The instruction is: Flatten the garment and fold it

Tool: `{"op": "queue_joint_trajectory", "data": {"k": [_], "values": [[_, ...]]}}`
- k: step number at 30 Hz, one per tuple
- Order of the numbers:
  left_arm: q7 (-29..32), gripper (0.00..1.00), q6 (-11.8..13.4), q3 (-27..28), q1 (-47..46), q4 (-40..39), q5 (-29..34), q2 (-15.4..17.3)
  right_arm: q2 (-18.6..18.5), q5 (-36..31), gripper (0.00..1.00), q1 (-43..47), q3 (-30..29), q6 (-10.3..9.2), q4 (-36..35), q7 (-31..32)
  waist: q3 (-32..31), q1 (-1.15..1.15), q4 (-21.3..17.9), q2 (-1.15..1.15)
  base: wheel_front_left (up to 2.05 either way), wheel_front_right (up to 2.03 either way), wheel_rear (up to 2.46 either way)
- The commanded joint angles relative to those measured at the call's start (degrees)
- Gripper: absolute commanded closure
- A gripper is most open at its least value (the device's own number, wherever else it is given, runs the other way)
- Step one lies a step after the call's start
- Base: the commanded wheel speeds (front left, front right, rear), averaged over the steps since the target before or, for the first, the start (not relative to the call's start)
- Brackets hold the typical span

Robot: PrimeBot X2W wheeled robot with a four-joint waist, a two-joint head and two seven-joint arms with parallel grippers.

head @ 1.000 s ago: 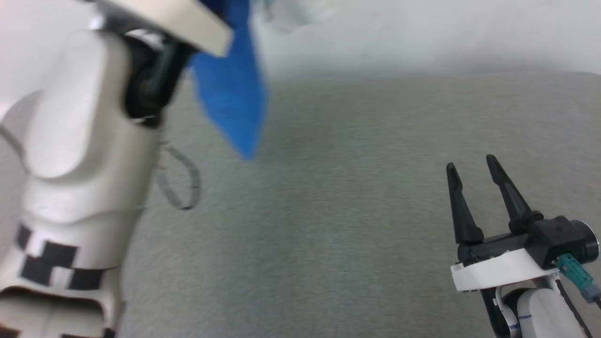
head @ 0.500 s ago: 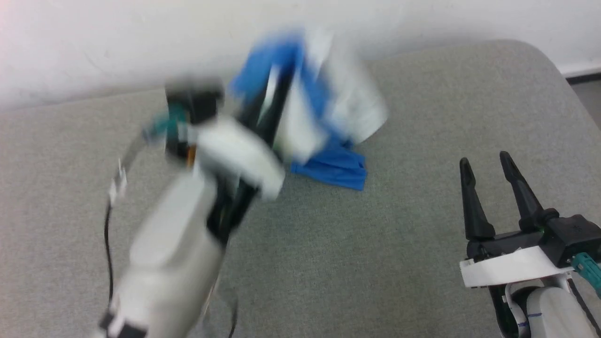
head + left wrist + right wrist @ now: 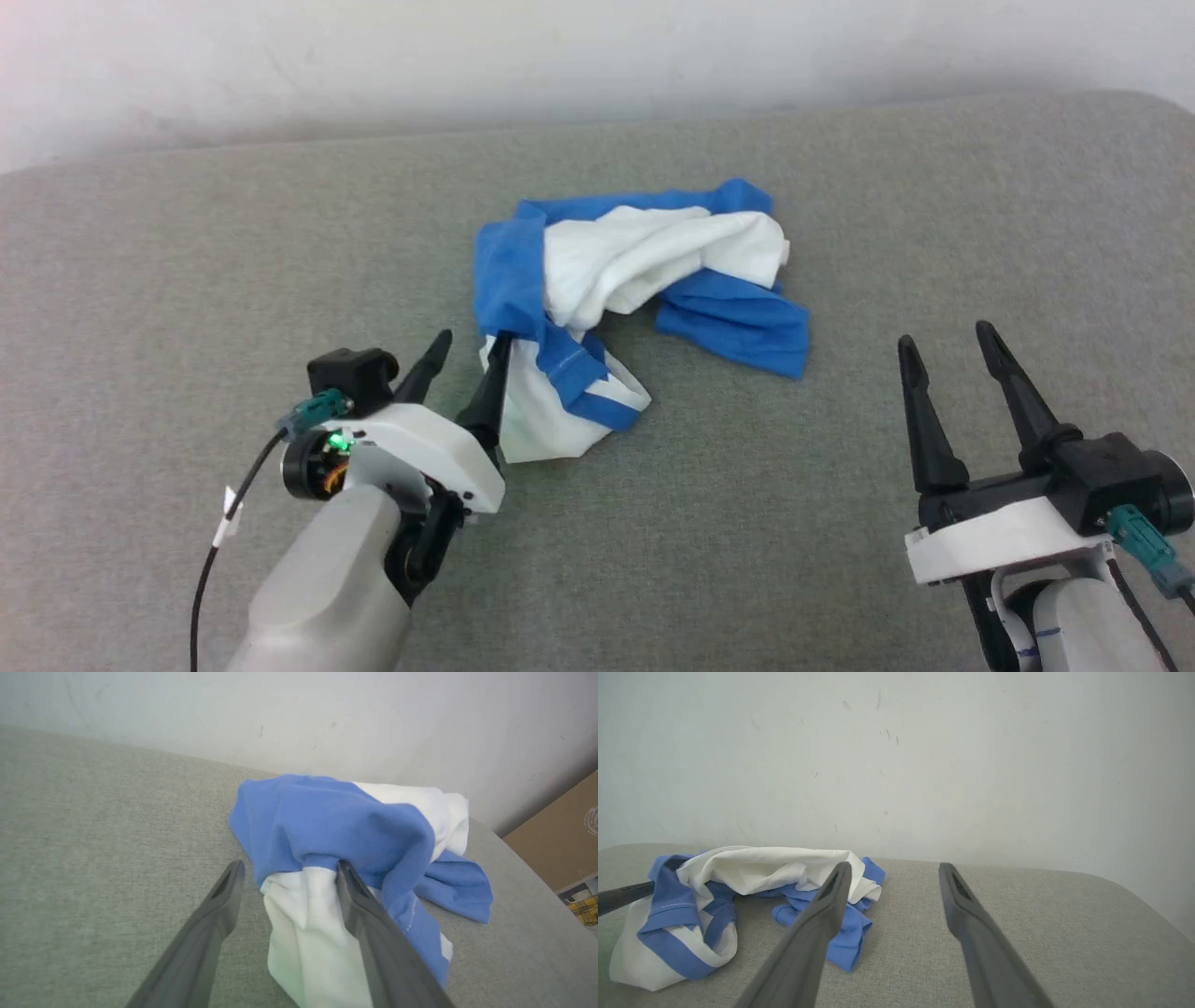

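Your left end effector (image 3: 473, 339) is spread open, one finger poking the crumpled shirt (image 3: 644, 271); right end effector (image 3: 943, 336) is released too, well apart from the shirt.

garment (image 3: 653, 252) front buried in folds, cardboard box (image 3: 553, 840) cut off

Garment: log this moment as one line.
garment crumpled on grey cushion | left gripper open, one finger against cloth | right gripper open, clear
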Motion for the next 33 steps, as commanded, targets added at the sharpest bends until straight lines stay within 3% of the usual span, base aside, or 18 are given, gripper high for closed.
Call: {"op": "queue_joint_trajectory", "data": {"k": [1,5,12,16,20,26,33], "values": [[-0.86,0.00,0.37,0.86,0.82,-0.93,1.15,0.29,0.13,-0.46,0.00,0.82,-0.25,-0.12,0.40,-0.28,-3.52,-0.01,2.95,0.00,0.00,0.00,0.00],[-1.36,0.00,1.06,2.78,1.76,-5.33,4.11,1.59,0.13,-0.69,0.00,1.93,-0.61,-0.12,0.86,-0.28,-5.93,-0.01,4.27,0.00,0.00,0.00,0.00],[-1.43,0.00,5.26,11.36,12.01,-25.51,18.98,4.72,0.13,-0.74,0.00,5.08,-0.95,-0.12,0.97,-0.28,-8.80,-0.01,6.85,0.00,0.00,0.00,0.00],[-1.43,0.00,7.25,13.96,20.77,-33.78,25.88,4.27,0.13,-0.54,0.00,6.28,-0.76,-0.12,1.18,-0.28,-9.17,-0.01,7.70,0.00,0.00,0.00,0.00],[-1.44,0.00,8.54,15.46,28.16,-38.44,29.84,1.84,0.13,-0.49,0.00,7.04,-0.99,-0.12,1.58,-0.28,-9.16,-0.01,8.72,0.00,0.00,0.00,0.00],[-1.44,0.00,7.33,16.35,31.50,-40.13,31.98,-2.11,0.10,-2.93,0.00,5.60,-0.97,-0.12,7.32,0.82,-8.13,-0.01,11.65,0.00,0.00,0.00,0.00],[-1.44,0.00,4.20,17.00,29.30,-38.73,33.30,-4.60,-5.07,-1.36,0.00,-4.81,2.56,-0.12,15.85,16.70,-4.62,-0.01,15.85,0.00,0.00,0.00,0.00]]}}
